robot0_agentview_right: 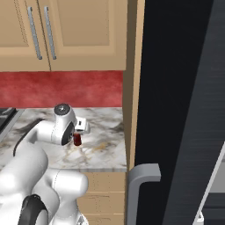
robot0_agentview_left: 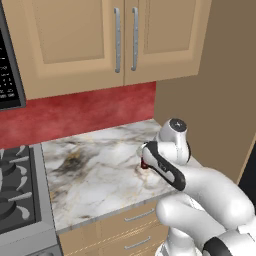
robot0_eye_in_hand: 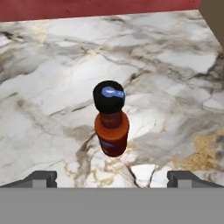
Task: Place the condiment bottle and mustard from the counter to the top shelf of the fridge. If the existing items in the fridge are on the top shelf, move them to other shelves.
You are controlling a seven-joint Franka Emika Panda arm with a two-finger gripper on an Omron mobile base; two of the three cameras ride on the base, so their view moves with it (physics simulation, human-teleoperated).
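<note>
On the marble counter (robot0_eye_in_hand: 52, 87), the arm poises its wide-open gripper (robot0_eye_in_hand: 112, 177) above the condiment bottle (robot0_eye_in_hand: 111, 124)

Inspected for lettering: none that I can read. The small dark red-brown sauce bottle with a black cap (robot0_eye_in_hand: 111, 124), standing upright on the marbled white and grey worktop (robot0_eye_in_hand: 52, 87) ahead of me, carries a band round its body with a blue strip on it, but no word or number resolves there. The blue mark on its cap is a plain patch. The black appliance panel (robot0_agentview_left: 7, 70) at the left edge of the left base view shows rows of pale marks, too small to make out.
</note>
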